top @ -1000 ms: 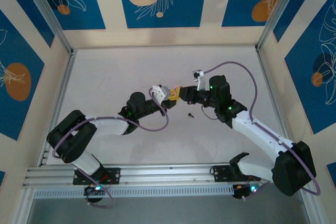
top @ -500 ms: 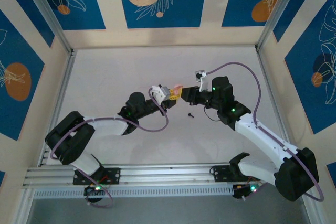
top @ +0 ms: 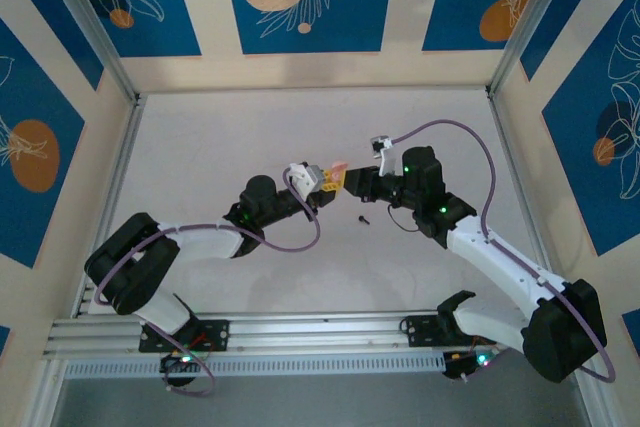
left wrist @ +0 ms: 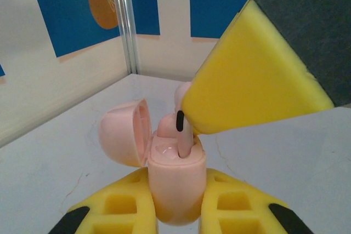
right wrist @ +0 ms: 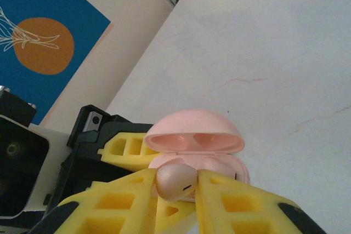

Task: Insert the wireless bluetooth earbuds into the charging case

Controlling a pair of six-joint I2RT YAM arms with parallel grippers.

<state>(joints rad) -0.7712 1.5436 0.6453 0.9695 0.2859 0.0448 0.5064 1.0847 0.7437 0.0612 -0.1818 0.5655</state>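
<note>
The charging case (left wrist: 175, 173) is pink and egg-shaped, not black, and its lid is swung open to the left. My left gripper (left wrist: 176, 193) is shut on its lower body and holds it upright above the table. A pink earbud (right wrist: 174, 182) sits between the yellow fingers of my right gripper (right wrist: 175, 190), which is shut on it. Its stem (left wrist: 185, 135) reaches down into a socket of the case. In the top view the left gripper (top: 322, 185) and right gripper (top: 347, 180) meet at mid-table, the pink case (top: 338, 166) between them.
A small dark object (top: 363, 217) lies on the white tabletop (top: 230, 137) just in front of the grippers. Aluminium rails (top: 115, 177) and patterned walls close the table in on three sides.
The right arm has shifted a little at the case and the pink case now shows above the fingers in the top view. The left arm holds still.
</note>
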